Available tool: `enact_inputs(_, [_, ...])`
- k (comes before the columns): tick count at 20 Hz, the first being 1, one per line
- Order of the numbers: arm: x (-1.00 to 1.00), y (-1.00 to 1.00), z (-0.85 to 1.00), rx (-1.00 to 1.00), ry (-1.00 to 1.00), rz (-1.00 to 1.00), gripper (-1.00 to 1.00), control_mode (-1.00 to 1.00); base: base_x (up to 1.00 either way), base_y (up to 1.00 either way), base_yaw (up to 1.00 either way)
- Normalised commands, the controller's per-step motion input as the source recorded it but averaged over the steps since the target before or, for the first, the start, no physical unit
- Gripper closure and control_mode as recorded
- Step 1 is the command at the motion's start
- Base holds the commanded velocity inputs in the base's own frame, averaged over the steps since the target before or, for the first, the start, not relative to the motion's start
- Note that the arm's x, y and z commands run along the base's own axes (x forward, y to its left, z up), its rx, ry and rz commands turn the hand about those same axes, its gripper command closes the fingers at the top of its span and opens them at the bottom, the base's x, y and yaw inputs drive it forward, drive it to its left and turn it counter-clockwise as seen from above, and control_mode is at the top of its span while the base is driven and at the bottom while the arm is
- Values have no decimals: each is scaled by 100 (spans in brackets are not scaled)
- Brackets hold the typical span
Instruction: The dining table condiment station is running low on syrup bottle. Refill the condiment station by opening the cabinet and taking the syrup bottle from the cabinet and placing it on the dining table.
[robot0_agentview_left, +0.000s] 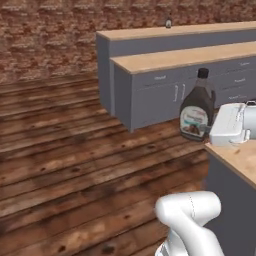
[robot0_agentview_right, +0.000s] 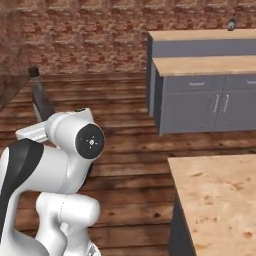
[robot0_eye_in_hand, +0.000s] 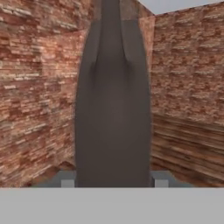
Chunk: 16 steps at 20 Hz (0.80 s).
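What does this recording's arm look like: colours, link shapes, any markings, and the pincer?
The arm is glossy white with rounded tubular links, a black band on one link and a dark round joint cap with a small pale centre mark. No cables show. Its boxy white hand ends in the pincer, with small grey fingertips.

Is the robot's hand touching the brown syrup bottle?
Touching. In the hand view the syrup bottle stands squeezed between the two fingers, which press against its sides; it hangs clear of the floor.
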Motion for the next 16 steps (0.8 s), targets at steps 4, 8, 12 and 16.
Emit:
enact_inputs(4, [0,0,0,0,0,0,100,100,100,69,-30])
enact_inputs(8, [0,0,0,0,0,0,100,100,100,87,-27])
enact_inputs(12, [0,0,0,0,0,0,100,100,100,94,-26])
enact_inputs(16, [0,0,0,0,0,0,100,100,100,93,-27])
